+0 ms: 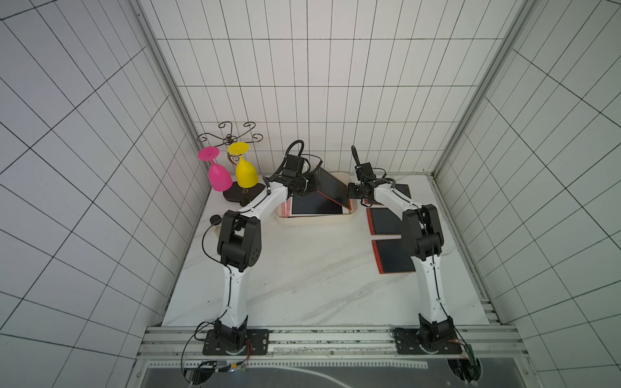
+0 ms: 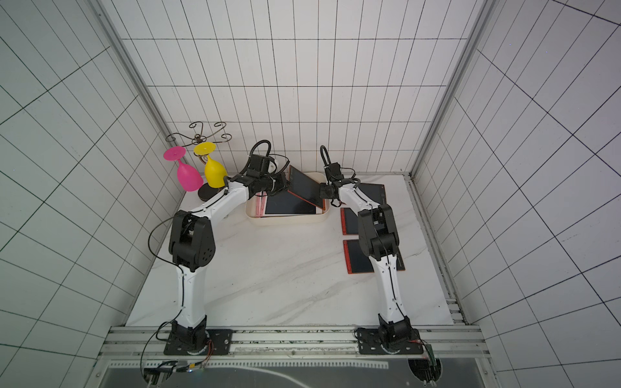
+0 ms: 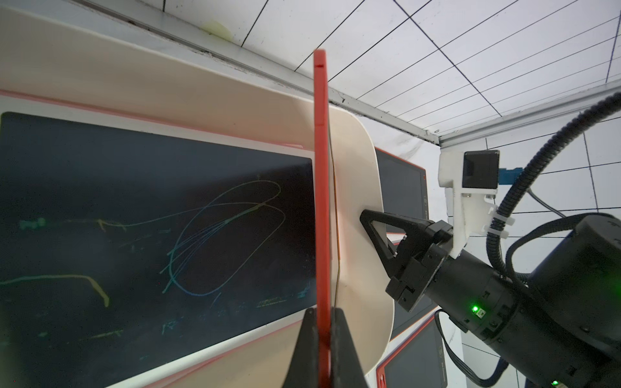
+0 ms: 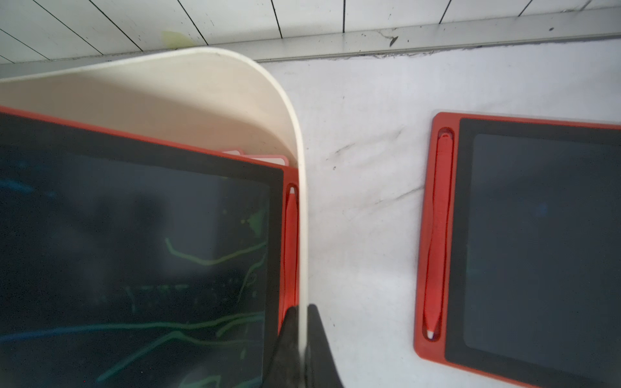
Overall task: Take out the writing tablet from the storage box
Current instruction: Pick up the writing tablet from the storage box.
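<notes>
The cream-white storage box [image 1: 316, 220] [image 2: 285, 220] stands at the back middle of the table. A red-framed writing tablet [image 1: 331, 188] [image 2: 304, 188] leans tilted up out of it, left side high. My left gripper [image 1: 314, 183] [image 3: 324, 336] is shut on that tablet's red edge [image 3: 321, 168]. A second, pink-and-white-framed tablet [image 1: 316, 206] [image 3: 134, 218] lies flat in the box underneath. My right gripper [image 1: 351, 191] [image 4: 304, 312] is shut on the box's right wall [image 4: 235, 87], with the tilted tablet [image 4: 134, 235] just inside that wall.
Three red tablets [image 1: 384, 220] [image 1: 393, 257] [image 1: 401, 189] lie flat on the table to the right of the box, partly under my right arm. At the back left, a pink goblet [image 1: 218, 174] and a yellow goblet [image 1: 245, 173] hang upside down from a wire rack.
</notes>
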{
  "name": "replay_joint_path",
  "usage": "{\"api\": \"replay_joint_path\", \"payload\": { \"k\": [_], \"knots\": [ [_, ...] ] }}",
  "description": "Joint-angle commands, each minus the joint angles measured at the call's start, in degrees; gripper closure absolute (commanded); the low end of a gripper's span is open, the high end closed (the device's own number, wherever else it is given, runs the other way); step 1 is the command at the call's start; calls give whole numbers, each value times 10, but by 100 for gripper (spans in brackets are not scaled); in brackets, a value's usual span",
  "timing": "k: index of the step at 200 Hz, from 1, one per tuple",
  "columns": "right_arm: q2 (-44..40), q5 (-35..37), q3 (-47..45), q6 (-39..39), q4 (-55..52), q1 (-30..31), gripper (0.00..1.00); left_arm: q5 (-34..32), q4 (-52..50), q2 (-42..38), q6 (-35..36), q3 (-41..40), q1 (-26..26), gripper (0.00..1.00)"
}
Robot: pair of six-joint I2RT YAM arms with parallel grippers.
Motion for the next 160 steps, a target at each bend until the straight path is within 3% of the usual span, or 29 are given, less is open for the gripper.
{"api": "replay_joint_path", "payload": {
  "k": [1,160],
  "knots": [
    [-26,-4,-28,7,1,-2,100,-9,3,-14,2,-7,-2,100],
    [-26,-10,-10,15,-12,-15,100,-7,58,-174,-68,-78,23,100]
  ]
}}
